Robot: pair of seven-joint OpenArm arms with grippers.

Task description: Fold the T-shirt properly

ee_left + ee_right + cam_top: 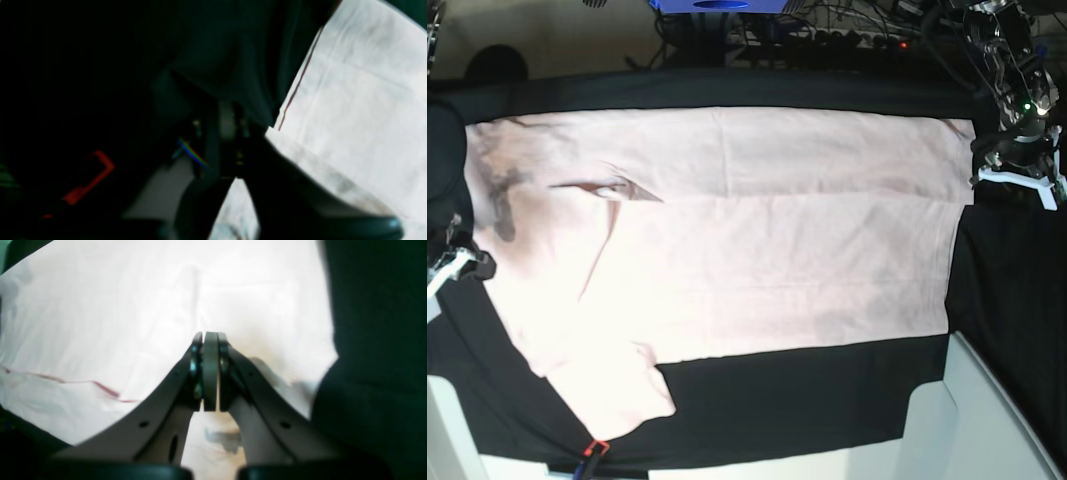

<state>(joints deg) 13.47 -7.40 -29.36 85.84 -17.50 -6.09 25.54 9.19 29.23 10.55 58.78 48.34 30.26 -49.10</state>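
Observation:
The pale pink T-shirt (727, 250) lies spread flat on the black table cloth (807, 390), plain side up, with a sleeve (622, 395) at the front left. My left gripper (1019, 180) hovers just beside the shirt's far right corner. In the left wrist view its jaws (227, 123) look shut with nothing seen between them, and the shirt (353, 100) lies to their right. My right gripper (449, 268) is at the shirt's left edge. In the right wrist view it (210, 340) is shut and empty above the shirt (116, 313).
A red, blue and black clamp sits at the cloth's front left edge. White table parts (957, 430) show at the front corners. Cables and a blue object (717, 5) lie behind the table.

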